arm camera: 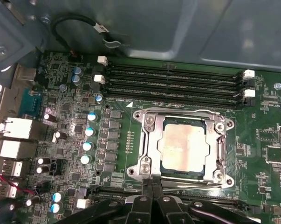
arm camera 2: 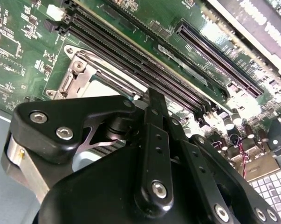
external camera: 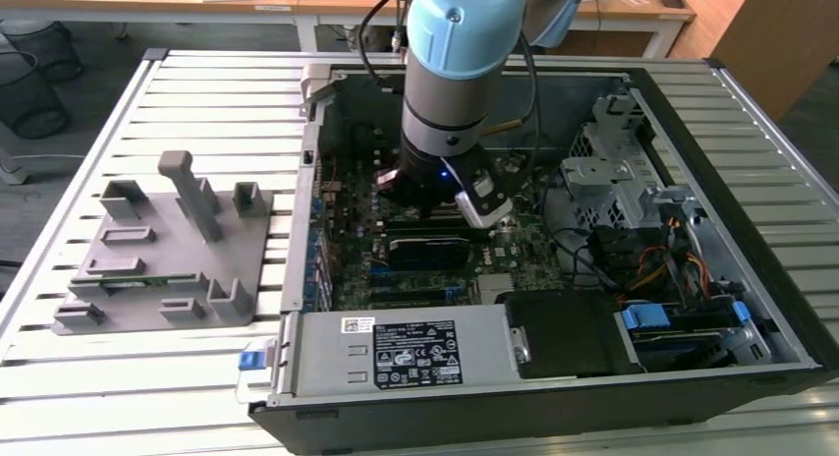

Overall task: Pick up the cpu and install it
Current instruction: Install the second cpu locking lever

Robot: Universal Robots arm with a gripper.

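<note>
Silver-grey cpu (arm camera: 183, 145) sits inside the socket frame (arm camera: 147, 149) on the motherboard (arm camera: 65, 93), with the tool (arm camera: 152, 198) just beside the frame's near edge.
We see the tool's fingers drawn together, holding nothing, low over the board inside the computer case (external camera: 734, 112) on the tabletop (external camera: 210, 92). We judge the risks to be a chip lying slightly askew in its seat, or the close fingers catching the frame or the memory slots (arm camera: 173, 77) alongside.

The gripper (arm camera: 152, 205) hides the socket frame's (arm camera: 147, 154) near edge, jaws perhaps cut off.
</note>
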